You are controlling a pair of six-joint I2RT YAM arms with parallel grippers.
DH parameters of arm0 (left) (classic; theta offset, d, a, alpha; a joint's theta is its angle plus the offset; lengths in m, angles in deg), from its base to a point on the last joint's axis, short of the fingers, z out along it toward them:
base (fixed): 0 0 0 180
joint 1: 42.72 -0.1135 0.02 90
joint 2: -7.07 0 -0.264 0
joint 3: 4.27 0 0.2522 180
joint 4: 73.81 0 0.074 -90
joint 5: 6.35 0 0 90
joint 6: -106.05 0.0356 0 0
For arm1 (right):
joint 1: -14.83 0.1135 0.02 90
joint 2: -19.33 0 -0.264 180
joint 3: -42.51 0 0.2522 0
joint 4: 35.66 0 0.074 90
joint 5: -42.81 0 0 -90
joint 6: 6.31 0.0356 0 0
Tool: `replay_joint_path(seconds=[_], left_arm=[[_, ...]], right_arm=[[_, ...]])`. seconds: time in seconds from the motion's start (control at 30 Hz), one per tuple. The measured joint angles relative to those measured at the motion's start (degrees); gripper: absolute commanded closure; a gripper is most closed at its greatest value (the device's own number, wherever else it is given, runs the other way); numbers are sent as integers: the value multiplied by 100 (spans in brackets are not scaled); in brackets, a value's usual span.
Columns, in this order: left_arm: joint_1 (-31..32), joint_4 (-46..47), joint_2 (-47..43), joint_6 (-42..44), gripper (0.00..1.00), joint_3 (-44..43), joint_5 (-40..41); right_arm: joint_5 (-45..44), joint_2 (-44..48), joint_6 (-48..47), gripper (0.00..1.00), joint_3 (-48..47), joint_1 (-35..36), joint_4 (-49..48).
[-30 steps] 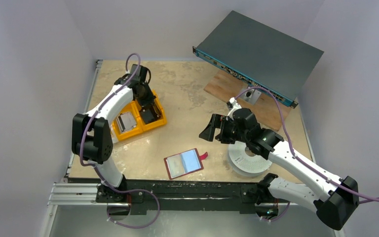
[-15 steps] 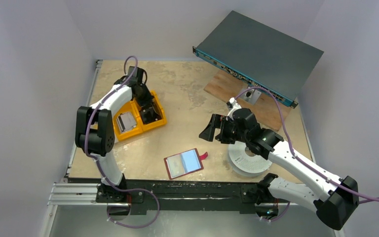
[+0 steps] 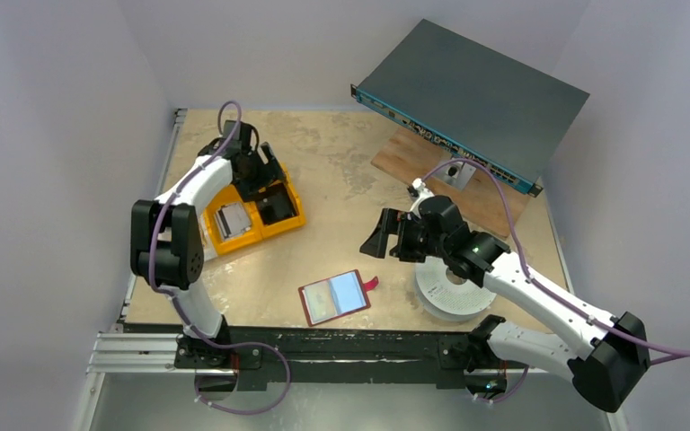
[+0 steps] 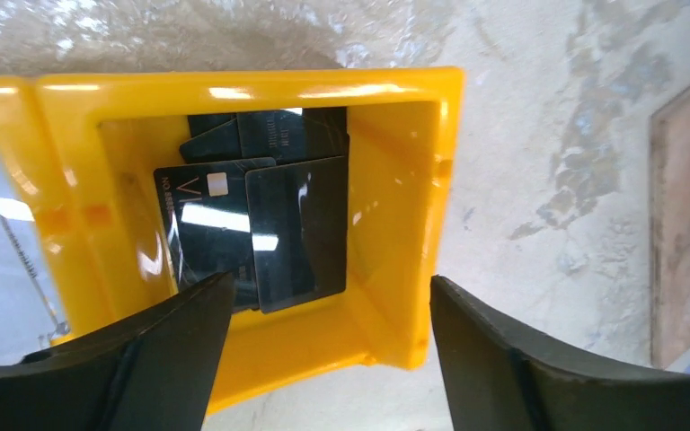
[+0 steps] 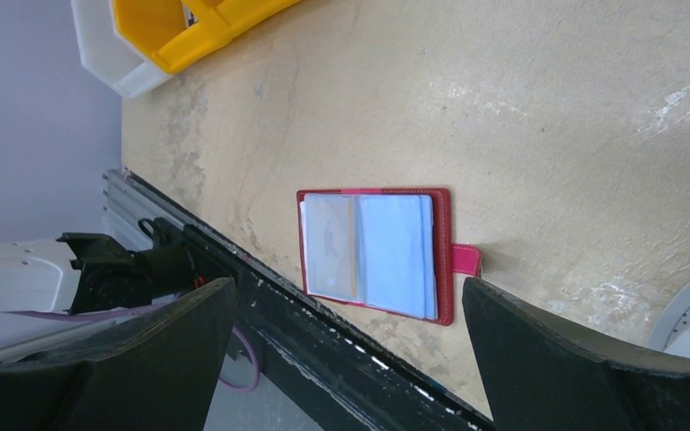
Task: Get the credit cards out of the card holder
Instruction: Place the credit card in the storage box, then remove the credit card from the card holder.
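Observation:
The card holder point(image 3: 334, 297) lies open and flat near the table's front edge. It is dark red with a pink snap tab, and its pale blue-grey inside point(image 5: 373, 251) faces up. Several dark glossy credit cards point(image 4: 274, 224) lie stacked in the right compartment of the yellow bin point(image 3: 289, 220). My left gripper point(image 3: 263, 169) hovers open just above that compartment with nothing between its fingers point(image 4: 331, 301). My right gripper point(image 3: 379, 237) hangs open and empty above the table, right of the holder, which shows between its fingers point(image 5: 349, 292).
The yellow bin's left compartment holds silvery-grey cards. A white bin point(image 5: 112, 54) stands against the yellow one. A white round disc point(image 3: 449, 289) lies under my right arm. A grey rack unit point(image 3: 472, 99) rests on a wooden board point(image 3: 422, 166) at the back right.
My left gripper has opened over the yellow bin, and its arm has shifted slightly back and left. My right arm has hardly moved. The card holder has stayed put.

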Motion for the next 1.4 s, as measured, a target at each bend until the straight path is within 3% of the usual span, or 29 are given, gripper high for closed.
replay_joint_path(seconds=[0.37, 0.63, 0.8, 1.03, 1.2, 1.4], left_arm=[[-20, -415, -1633, 229, 16, 179, -70], [129, -581, -3294, 369, 15, 1340, -326], [560, -719, -4229, 387, 15, 2218, -476], [1539, -708, -5143, -35, 15, 3265, -483], [2190, -651, -5366, -452, 15, 3930, -315], [2330, -820, -5416, -815, 11, 4118, 205]], right_arm=[[37, -372, -44, 1, 2, 0, -282], [4, -522, -63, 1, 160, 74, -546], [-170, -651, -109, 1, 219, 422, -656], [-682, -1248, -125, 1, 216, 1432, -815], [-981, -1803, -20, 8, 125, 1961, -857], [-1453, -2660, 153, 29, -549, 2625, -820]])
